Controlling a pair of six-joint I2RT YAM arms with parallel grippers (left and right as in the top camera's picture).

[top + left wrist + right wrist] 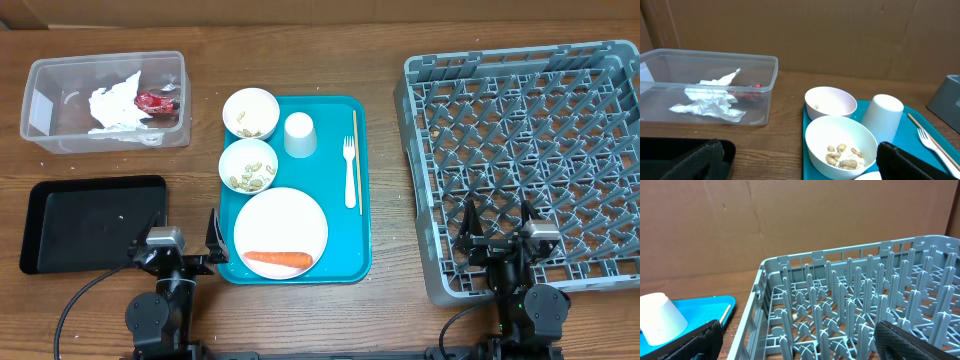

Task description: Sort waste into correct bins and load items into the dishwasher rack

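On the teal tray (335,240) lie a white plate (280,222) with an orange carrot (278,259), two white bowls (250,113) (248,166) holding nut bits (842,156) and white grains, a pale cup (300,135), a white fork (349,172) and a thin wooden stick (356,160). The black tray bin (90,225) sits front left, the clear tub (50,110) back left. The grey rack (420,200) is on the right. My left gripper (180,242) (800,167) is open between black tray and teal tray. My right gripper (498,232) (800,340) is open over the rack's front edge.
Crumpled white paper (115,103) and a red wrapper (157,101) lie in the clear tub. Bare wood shows between the teal tray and the rack. A brown cardboard wall (840,35) stands behind the table.
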